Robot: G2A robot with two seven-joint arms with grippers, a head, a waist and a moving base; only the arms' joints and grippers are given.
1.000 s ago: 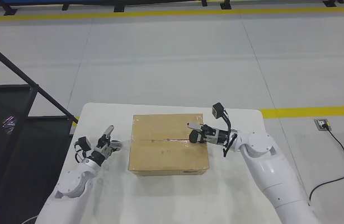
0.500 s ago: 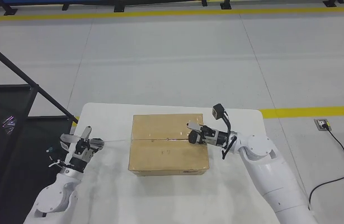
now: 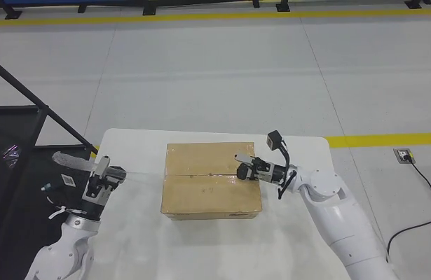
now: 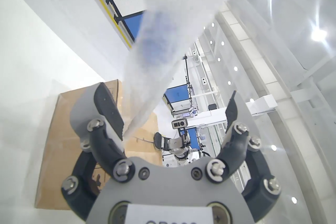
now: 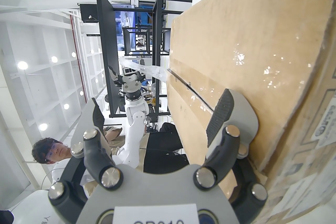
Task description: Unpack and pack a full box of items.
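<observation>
While the cardboard box is sitting with its flaps down in the middle of the worktop, your left gripper is hovering at the worktop's left edge. Its fingers are spread wide, with a clear tape strip clinging to one finger. Your right gripper is hanging at the box's right top edge, fingers wide apart, gripping nothing.

The left arm and right arm have smooth, rounded white shells. The left gripper and right gripper each have a pale grey metal body, black linkages, silver round-headed screws, black textured pads and a white label with dark print. A black cable loops at the right wrist, beside a small black camera on a stalk.
</observation>
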